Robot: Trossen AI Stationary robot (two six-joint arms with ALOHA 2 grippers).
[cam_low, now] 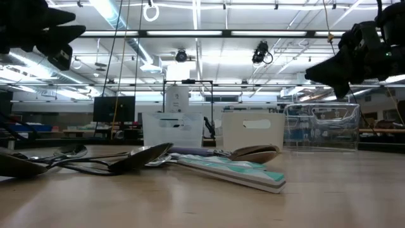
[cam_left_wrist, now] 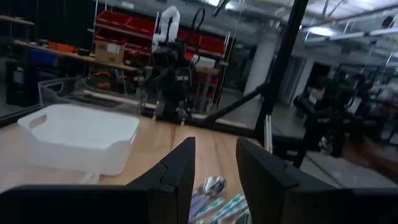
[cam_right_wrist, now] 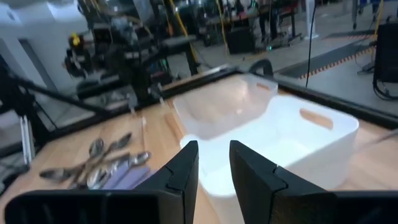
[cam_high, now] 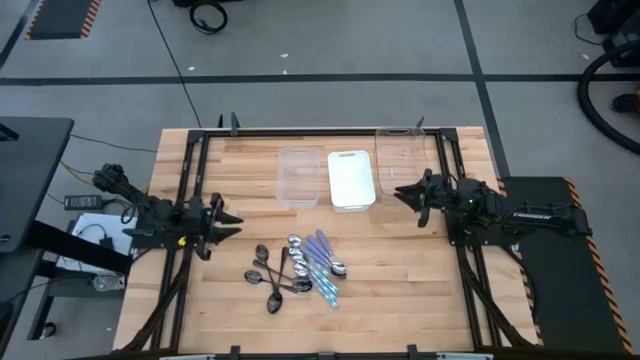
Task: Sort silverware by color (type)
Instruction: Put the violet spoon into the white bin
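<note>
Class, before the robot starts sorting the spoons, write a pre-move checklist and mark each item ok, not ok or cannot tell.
1. Spoons reachable: mixed pile of dark, shiny silver and blue-handled spoons lies on the wooden table between the arms: ok.
2. Spoons separated: they overlap: not ok.
3. White rectangular tray empty: ok.
4. Two clear plastic trays empty: ok.
5. Left gripper open, holding nothing: ok.
6. Right gripper open, beside the trays, holding nothing: ok.
</note>
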